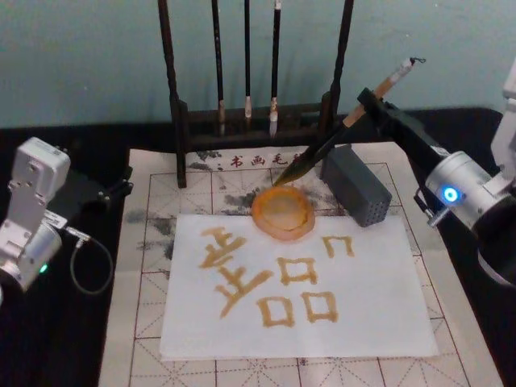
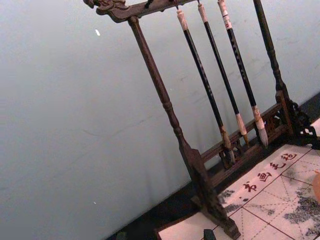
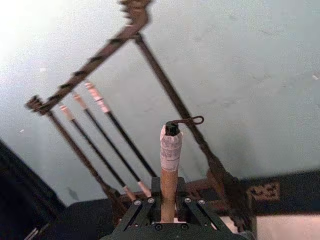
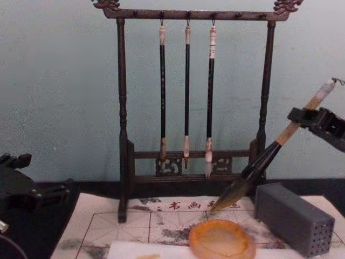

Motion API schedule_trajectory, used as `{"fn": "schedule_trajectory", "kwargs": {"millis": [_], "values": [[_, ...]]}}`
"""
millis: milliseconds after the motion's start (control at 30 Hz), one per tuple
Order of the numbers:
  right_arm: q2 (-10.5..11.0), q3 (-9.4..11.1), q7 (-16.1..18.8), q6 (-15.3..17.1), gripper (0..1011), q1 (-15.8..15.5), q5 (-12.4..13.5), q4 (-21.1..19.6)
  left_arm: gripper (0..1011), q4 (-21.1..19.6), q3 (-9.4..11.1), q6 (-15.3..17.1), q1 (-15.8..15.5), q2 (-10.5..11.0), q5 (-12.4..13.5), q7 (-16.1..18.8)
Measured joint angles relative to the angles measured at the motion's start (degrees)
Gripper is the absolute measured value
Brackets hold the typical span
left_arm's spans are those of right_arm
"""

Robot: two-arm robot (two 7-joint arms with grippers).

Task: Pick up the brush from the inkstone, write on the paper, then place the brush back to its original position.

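The brush [image 1: 343, 131] is tilted, with my right gripper [image 1: 367, 103] shut on its tan handle. Its white end cap points up and back, and its dark tip [image 4: 229, 198] hangs just above the far rim of the orange inkstone [image 1: 283, 214]. In the chest view the brush [image 4: 280, 141] slants down toward the inkstone [image 4: 221, 240], held by the right gripper [image 4: 304, 116]. The right wrist view has the handle [image 3: 170, 170] upright between the fingers. The white paper [image 1: 379, 310] bears orange characters. My left arm [image 1: 32, 214] is parked at the table's left.
A dark wooden brush rack [image 1: 258, 113] with three slim hanging brushes [image 4: 187, 91] stands at the back. A grey block with small holes [image 1: 356, 184] sits right of the inkstone. A gridded practice mat [image 1: 149, 278] lies under the paper.
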Motion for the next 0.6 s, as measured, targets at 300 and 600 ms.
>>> {"fn": "schedule_trajectory", "kwargs": {"millis": [300, 600], "values": [[1.93, -0.77, 6.63, -6.42, 181, -2.14, -4.97, -0.65, 1001, 0.00, 0.00, 0.00, 0.00, 0.00, 0.00, 0.00], [3.32, -0.55, 11.52, -14.08, 181, -5.40, -10.41, -1.81, 1001, 0.00, 0.00, 0.00, 0.00, 0.00, 0.00, 0.00]]}}
